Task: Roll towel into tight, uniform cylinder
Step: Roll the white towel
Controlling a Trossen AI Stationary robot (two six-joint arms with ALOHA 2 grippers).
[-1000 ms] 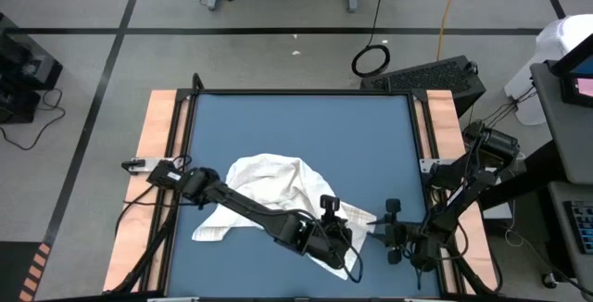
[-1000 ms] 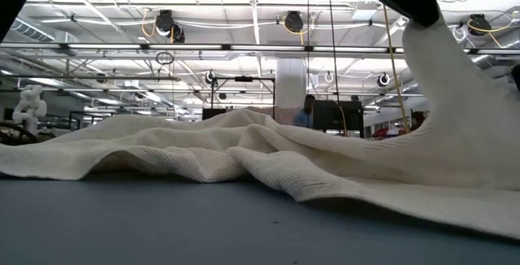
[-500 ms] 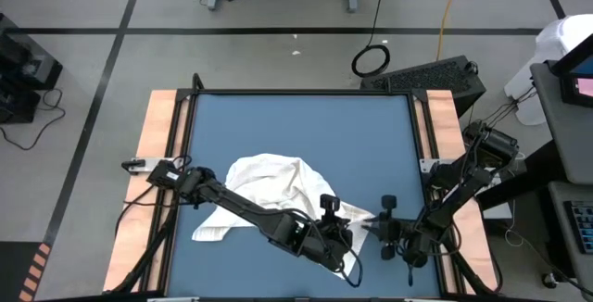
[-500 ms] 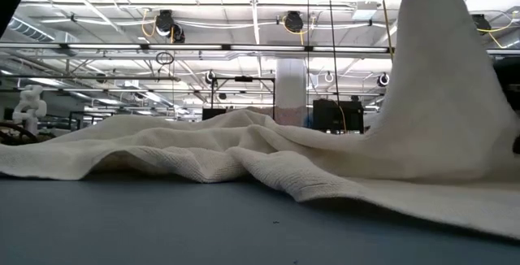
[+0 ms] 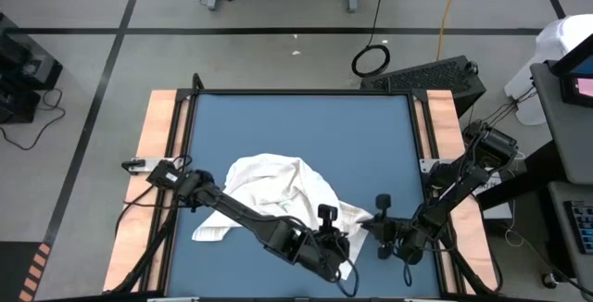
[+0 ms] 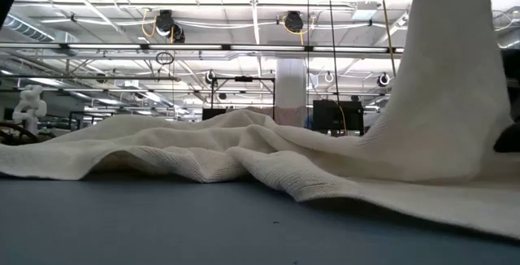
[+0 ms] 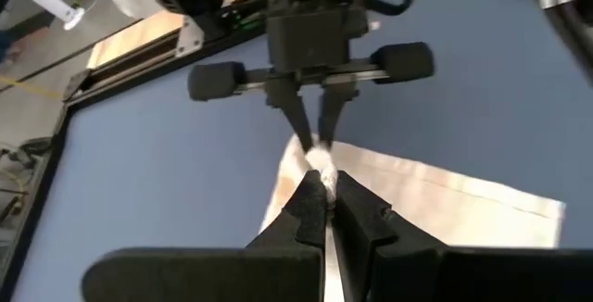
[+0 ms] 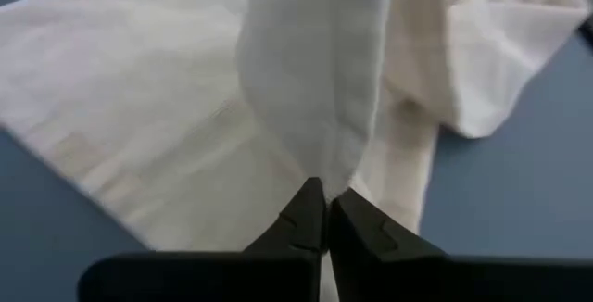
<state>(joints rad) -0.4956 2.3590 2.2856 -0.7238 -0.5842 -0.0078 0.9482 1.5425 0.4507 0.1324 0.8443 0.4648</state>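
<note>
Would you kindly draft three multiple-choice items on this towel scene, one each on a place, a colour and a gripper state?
1. Where on the mat does the towel lie?
A. Along the far edge
B. In the near half, crumpled
C. Off the mat, on the wooden strip

2. What colour is the mat?
A. Blue
B. Green
C. Red

3. How does the right gripper stand?
A. Wide open above bare mat
B. Shut on a plastic cup
C. Shut on the towel, facing the left gripper

Answers:
1 B: the high view shows the crumpled cloth in the near half, with the far half bare.
2 A: every view shows a blue surface.
3 C: the left wrist view shows both pairs of fingers pinching one raised bunch of cloth.
</note>
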